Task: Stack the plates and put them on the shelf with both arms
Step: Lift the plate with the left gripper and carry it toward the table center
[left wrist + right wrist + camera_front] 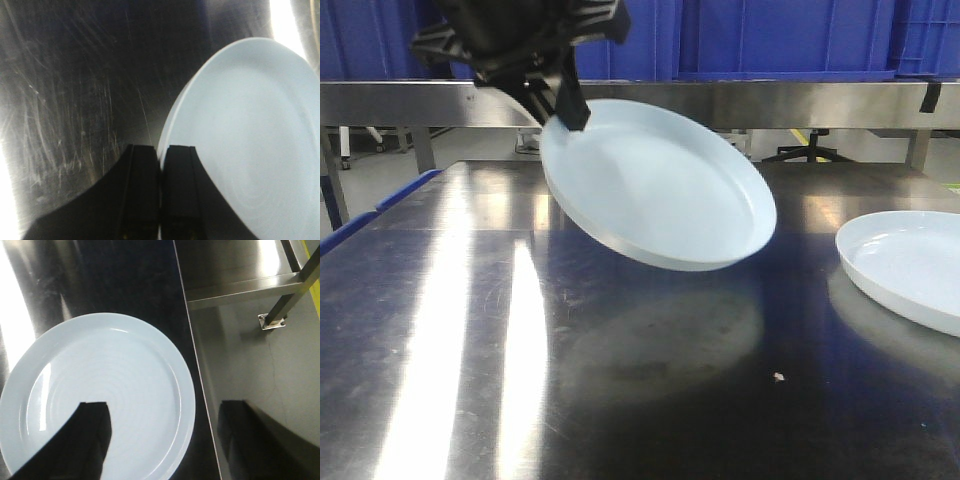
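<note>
Plate 1 (660,190) hangs tilted above the steel table (470,350), its rim pinched between fingers of the left gripper (568,112); plate 2 (100,385) lies flat near the table's right edge, under the right gripper (162,412), fingers spread wide

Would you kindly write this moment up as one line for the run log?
left gripper: shut on rim of tilted plate, held above steel table | right gripper: open above edge of second plate, resting on table
</note>
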You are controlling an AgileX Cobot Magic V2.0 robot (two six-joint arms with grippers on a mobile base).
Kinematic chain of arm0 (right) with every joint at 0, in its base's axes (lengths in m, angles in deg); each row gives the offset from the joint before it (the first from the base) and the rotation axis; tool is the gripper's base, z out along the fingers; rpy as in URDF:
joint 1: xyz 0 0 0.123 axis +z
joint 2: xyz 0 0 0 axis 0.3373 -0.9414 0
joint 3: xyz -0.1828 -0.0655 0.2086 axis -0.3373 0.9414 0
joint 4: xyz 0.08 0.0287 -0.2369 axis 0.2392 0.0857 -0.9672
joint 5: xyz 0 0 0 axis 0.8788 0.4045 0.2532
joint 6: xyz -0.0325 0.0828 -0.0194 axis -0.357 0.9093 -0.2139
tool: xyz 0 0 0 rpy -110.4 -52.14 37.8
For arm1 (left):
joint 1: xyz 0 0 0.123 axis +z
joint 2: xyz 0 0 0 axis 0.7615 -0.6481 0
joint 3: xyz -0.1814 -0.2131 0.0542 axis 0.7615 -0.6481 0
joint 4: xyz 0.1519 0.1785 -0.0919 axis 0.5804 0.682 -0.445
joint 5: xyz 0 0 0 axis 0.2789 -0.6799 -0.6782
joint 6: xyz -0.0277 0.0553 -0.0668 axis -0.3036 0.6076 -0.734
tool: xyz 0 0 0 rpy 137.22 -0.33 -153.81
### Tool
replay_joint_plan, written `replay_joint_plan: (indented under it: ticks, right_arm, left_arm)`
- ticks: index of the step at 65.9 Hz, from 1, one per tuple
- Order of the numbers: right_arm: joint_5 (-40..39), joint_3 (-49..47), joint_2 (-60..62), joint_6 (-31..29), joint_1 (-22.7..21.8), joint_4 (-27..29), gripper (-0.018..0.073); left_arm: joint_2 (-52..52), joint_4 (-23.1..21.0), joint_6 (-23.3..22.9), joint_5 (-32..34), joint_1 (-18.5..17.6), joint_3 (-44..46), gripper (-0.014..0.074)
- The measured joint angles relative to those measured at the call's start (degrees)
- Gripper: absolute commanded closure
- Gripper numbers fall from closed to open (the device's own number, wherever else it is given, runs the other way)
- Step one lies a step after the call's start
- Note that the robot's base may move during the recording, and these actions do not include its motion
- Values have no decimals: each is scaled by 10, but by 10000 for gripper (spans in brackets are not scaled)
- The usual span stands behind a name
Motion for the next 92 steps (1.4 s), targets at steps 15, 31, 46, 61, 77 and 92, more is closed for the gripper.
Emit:
replay_joint_plan:
  ticks: [15, 31, 46, 61, 77, 92]
  right_arm:
    - [0, 0, 0, 0, 0, 0, 0]
    - [0, 0, 0, 0, 0, 0, 0]
    - [0, 0, 0, 0, 0, 0, 0]
    - [0, 0, 0, 0, 0, 0, 0]
    - [0, 0, 0, 0, 0, 0, 0]
    - [0, 0, 0, 0, 0, 0, 0]
  left_arm:
    - [-34, -15, 0, 23, 0, 1, 507]
    - [-65, -17, 0, 31, 0, 1, 507]
    - [-71, -12, 0, 32, 0, 1, 507]
    - [-71, 0, 0, 33, 0, 1, 503]
    - [-71, 16, 0, 33, 0, 1, 419]
    - [-71, 18, 0, 34, 0, 1, 419]
